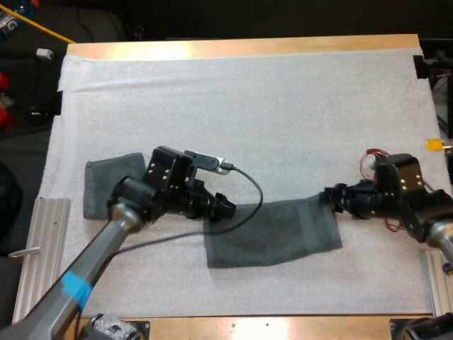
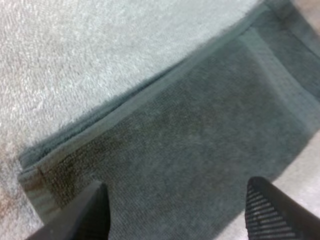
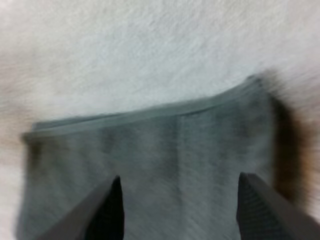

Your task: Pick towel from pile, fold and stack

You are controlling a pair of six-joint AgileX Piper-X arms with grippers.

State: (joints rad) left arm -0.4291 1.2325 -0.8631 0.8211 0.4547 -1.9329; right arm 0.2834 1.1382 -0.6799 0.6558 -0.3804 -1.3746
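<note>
A dark grey-green towel (image 1: 272, 234) lies folded flat on the white mat, in front of centre. My left gripper (image 1: 225, 207) hovers at its left end, fingers apart. In the left wrist view the towel (image 2: 190, 150) spreads under my open left gripper (image 2: 177, 212), its hemmed edge running past the fingertips. My right gripper (image 1: 329, 195) is at the towel's far right corner. The right wrist view has the towel's hem (image 3: 150, 117) just beyond my open right gripper (image 3: 177, 210), with nothing between the fingers.
Another folded dark towel (image 1: 106, 185) lies at the mat's left, partly behind my left arm. The white mat (image 1: 248, 106) stretches bare toward the far side. Metal rails (image 1: 39, 255) sit at the table's left and right front edges.
</note>
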